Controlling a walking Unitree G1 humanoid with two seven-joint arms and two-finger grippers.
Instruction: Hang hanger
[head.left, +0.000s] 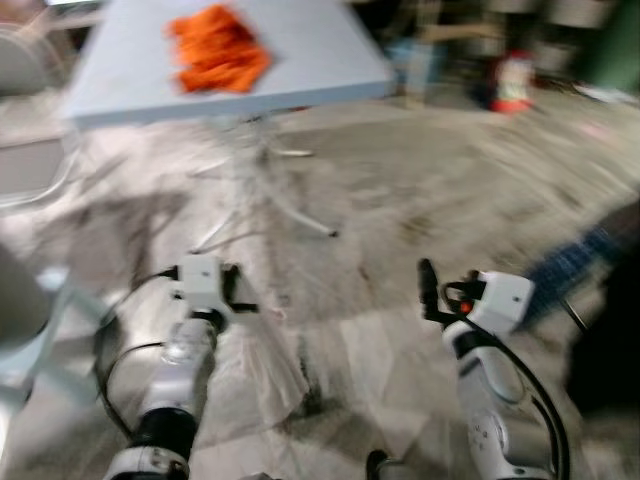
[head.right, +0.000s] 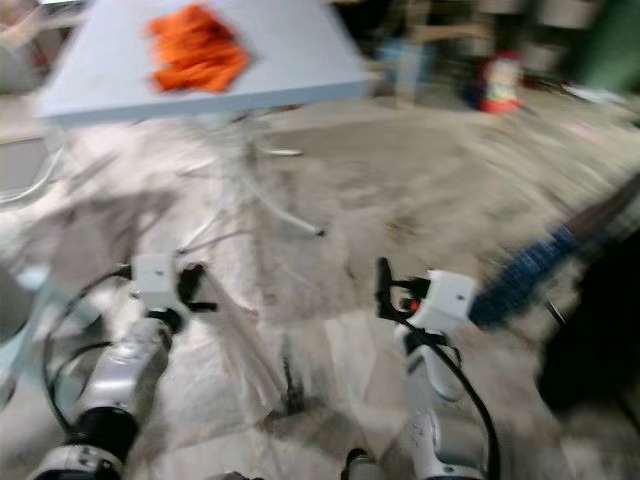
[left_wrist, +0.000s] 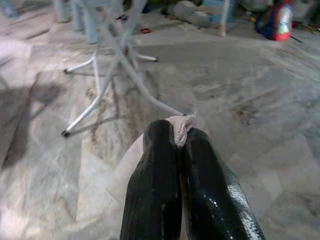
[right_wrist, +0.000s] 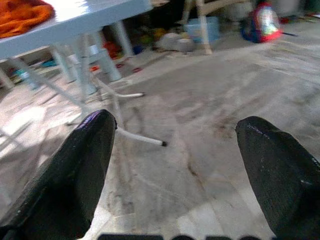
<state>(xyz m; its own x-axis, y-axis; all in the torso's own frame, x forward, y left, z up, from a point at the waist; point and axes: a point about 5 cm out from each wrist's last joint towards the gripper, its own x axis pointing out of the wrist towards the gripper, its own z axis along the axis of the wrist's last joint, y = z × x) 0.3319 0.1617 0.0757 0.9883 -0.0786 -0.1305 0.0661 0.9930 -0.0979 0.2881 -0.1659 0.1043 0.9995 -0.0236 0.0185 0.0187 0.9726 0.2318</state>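
Carrying step: left gripper (left_wrist: 179, 145), jaws clenched on a pale cloth held low above the floor; right gripper (right_wrist: 175, 150) released. Next: find a rail.

Orange cloth (head.left: 217, 50) on a pale blue worktop (head.left: 320, 60); grey mottled stone floor (head.left: 420, 190); glossy black fingers (left_wrist: 155, 185); red-and-blue bag (right_wrist: 260, 22).

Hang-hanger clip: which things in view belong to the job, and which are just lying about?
Job: left gripper, fingers shut on a pale cloth; right gripper, open and empty.
Lying about: table; orange cloth on it; red-and-blue bag on the floor.
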